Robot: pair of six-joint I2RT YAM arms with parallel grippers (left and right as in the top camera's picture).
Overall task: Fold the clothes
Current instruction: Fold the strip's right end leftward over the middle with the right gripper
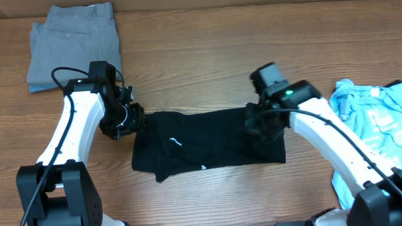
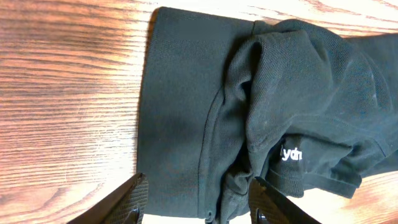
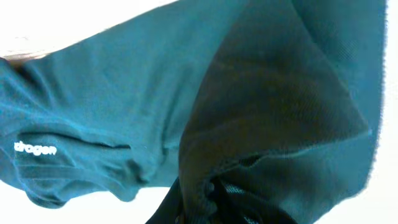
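Logging one black shirt (image 1: 202, 150), part-folded, at mid-bench.

From my remote seat I see the shirt lying as a wide flat band on the bench (image 1: 206, 66), with its small white logos (image 2: 290, 154) facing up. The left end effector (image 1: 133, 122) sits at the shirt's left edge. Its fingers (image 2: 127, 199) are spread apart, with a bunched fold of the fabric lying between them. The right end effector (image 1: 260, 128) is over the shirt's right end, closed on a gathered piece of the cloth, which bunches up at the jaws in my right wrist view. A light blue tee (image 1: 378, 110) lies crumpled well to the right of the shirt. A grey folded garment (image 1: 74, 37) lies beyond the shirt's far left corner, apart from it.
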